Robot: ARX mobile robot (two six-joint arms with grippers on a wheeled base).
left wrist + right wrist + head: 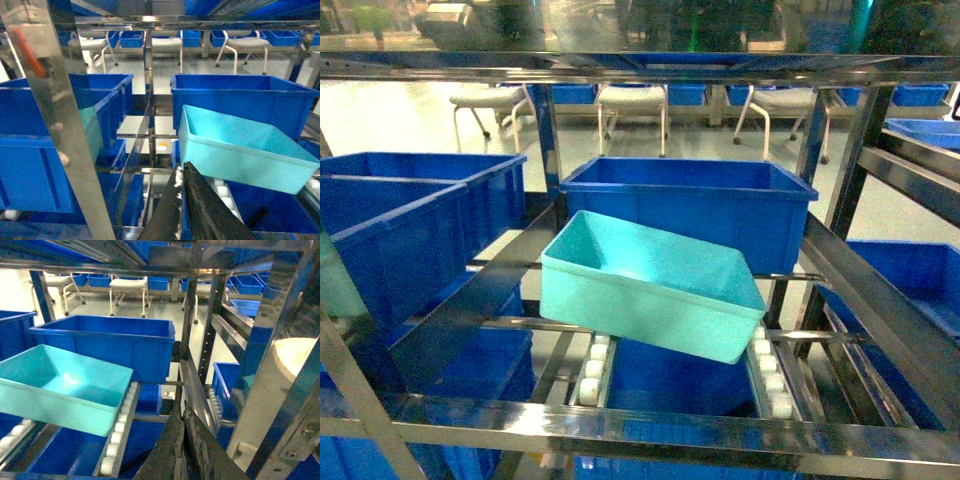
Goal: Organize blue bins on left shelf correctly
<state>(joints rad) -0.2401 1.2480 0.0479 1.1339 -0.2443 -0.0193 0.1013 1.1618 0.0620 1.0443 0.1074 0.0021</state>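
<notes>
I've got the turquoise bin (650, 285) dead centre in the head view, empty, sitting askew on the left shelf (650, 425): it is turned at an angle across the roller lane and tilted, its left end riding up near a flat steel rail (470, 300) while its right end sits lower over the white rollers (767, 375). Directly behind the bin, a deep dark blue crate (690, 205) stands square on the same lane, close to the bin's back wall; whether they touch I can't tell. To the bin's left, past the rail, two more dark blue crates (405, 215) sit side by side. Below the bin, another blue crate (670, 385) shows through the rollers. On the left wrist camera, the left gripper (184, 200) shows as dark fingers pressed together at the bottom of the frame, just in front of the bin's near corner, holding nothing. On the right wrist camera, the right gripper (183, 442) looks the same, fingers together and empty, off the bin's right end beside a shelf upright (212, 325). Far behind the bin, white chairs (630, 105) stand on the floor.
</notes>
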